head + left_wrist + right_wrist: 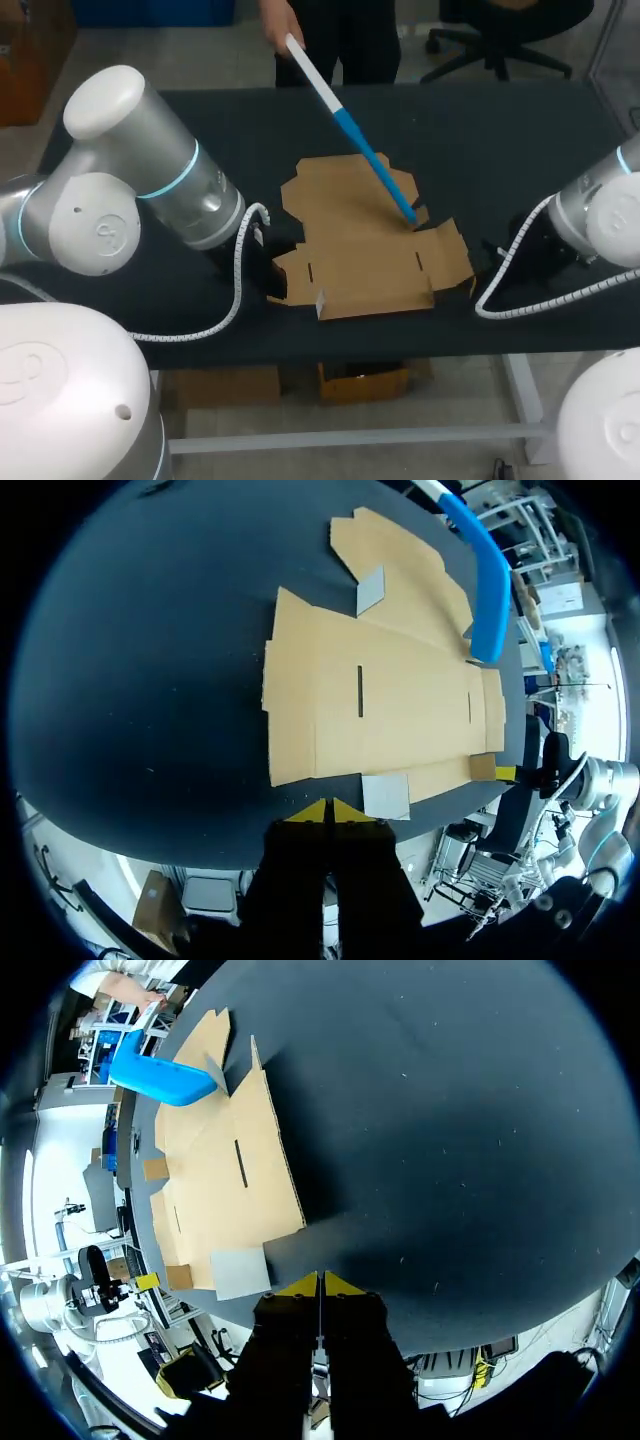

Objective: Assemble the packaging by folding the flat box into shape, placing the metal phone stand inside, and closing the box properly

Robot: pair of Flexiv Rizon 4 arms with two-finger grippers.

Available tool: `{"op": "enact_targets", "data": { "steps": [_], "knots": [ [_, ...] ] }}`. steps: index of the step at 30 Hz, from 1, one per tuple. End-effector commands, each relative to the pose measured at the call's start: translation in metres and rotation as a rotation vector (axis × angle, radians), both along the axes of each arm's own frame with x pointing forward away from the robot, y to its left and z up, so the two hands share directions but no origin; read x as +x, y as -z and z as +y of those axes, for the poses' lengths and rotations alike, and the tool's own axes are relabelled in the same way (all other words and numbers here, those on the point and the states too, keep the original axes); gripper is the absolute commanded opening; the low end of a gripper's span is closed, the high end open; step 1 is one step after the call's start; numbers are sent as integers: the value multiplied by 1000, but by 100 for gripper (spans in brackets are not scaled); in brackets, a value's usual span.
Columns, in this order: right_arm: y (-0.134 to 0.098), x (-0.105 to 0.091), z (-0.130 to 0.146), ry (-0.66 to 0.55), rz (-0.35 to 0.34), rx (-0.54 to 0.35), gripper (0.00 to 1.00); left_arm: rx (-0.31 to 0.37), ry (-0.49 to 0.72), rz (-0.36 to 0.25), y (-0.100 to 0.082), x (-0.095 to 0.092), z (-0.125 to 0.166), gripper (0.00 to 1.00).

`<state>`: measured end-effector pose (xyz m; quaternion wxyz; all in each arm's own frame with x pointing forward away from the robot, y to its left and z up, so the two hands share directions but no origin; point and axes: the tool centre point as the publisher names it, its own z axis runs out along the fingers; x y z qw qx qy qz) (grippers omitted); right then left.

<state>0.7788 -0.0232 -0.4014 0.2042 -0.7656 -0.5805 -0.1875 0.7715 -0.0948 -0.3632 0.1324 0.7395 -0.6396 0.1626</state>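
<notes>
Head view, flat box (365, 240): laid unfolded on the middle of the table (500, 120), toward its near edge. It lies between the two grippers, so it can be reached from both sides.
Flaps: at least one small flap (322, 303) at the near edge is seen lifted. Several others also stand up, but the box is still open, so folding is judged barely begun.
Stick (350, 130): white and blue, held from the far side by a person's hand (280, 25). Its blue tip is set on the box's far right part, possibly to pin the sheet down.
Left gripper (326, 811): placed just beside the box's near left corner. Its yellow tips are pressed together and nothing is held.
Right gripper (320, 1284): placed just off the box's right edge. Its tips are likewise pressed together and empty.
Phone stand: not seen in any view.
Count: one box, one stick, one hand, two grippers, and two slots (360, 690) cut in the box.
</notes>
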Motion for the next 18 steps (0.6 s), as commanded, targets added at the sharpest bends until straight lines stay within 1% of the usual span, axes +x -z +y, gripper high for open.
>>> {"op": "enact_targets", "data": {
  "steps": [1,5,18],
  "knots": [
    [-2,-2,-13,-2,8,68,0,-16,-4,-1,-2,-5,12,0],
    [-3,-4,-18,12,3,72,0,-34,0,4,-5,-8,20,0],
    [-7,-10,-34,33,-10,87,0,-27,-13,0,-9,-22,34,0]
  ]
}}
